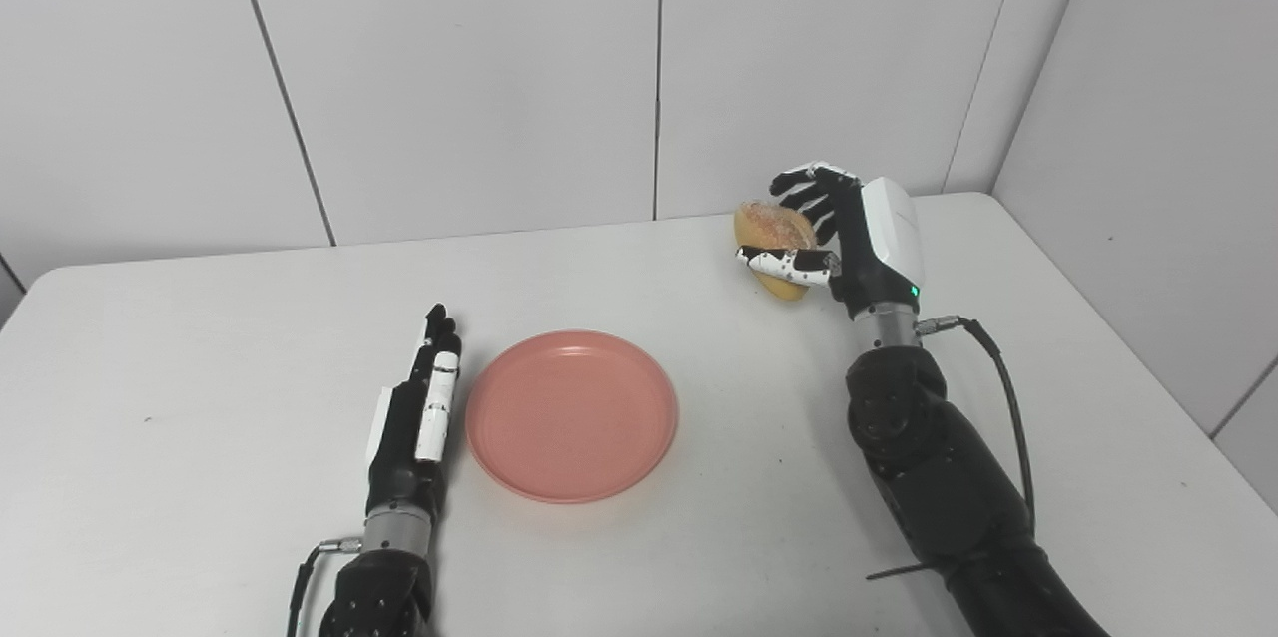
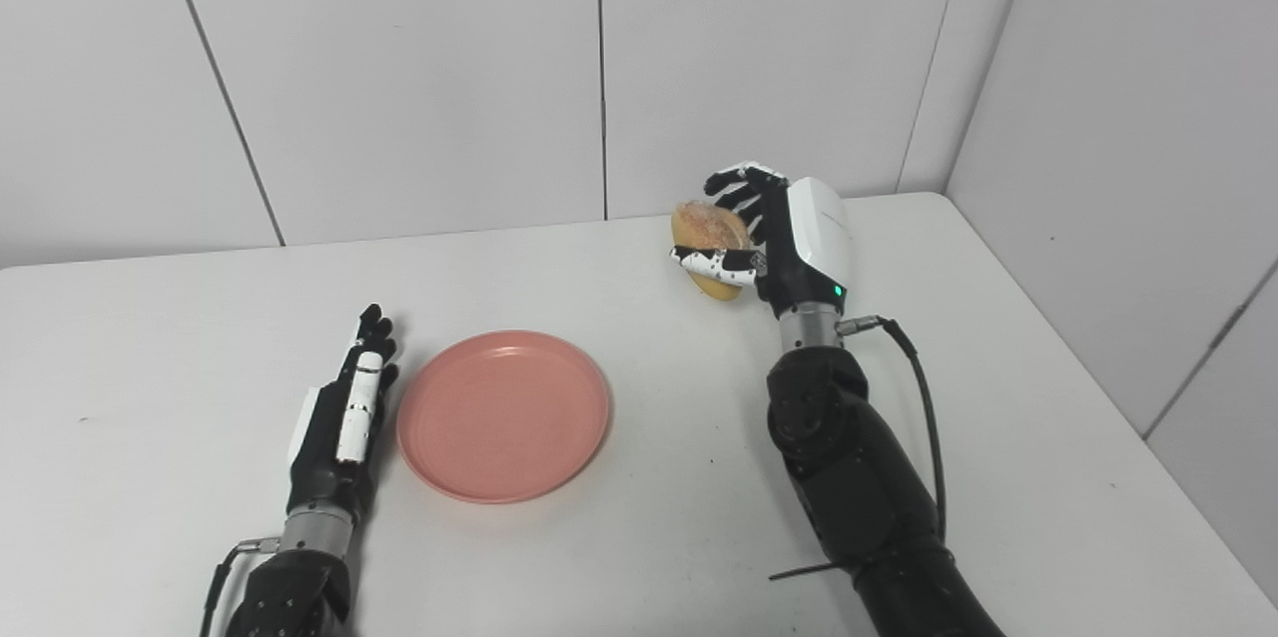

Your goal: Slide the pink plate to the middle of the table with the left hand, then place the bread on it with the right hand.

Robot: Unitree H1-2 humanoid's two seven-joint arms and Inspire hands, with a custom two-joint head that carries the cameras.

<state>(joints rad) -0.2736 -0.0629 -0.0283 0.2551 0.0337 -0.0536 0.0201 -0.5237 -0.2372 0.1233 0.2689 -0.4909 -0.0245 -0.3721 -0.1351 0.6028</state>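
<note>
The plate (image 1: 572,414) lies on the table (image 1: 200,318) near the middle, toward the front edge. The left hand (image 1: 414,417) lies just beside the plate's left rim. The bread (image 1: 774,236) is behind and right of the plate, near the back edge, inside the right hand (image 1: 849,238).

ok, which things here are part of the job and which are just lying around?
Part of the job:
- plate, empty, beside the left hand
- bread, held in the right hand

Lying around:
- nothing loose; only the table, the wall panels and the cable at the right wrist
</note>
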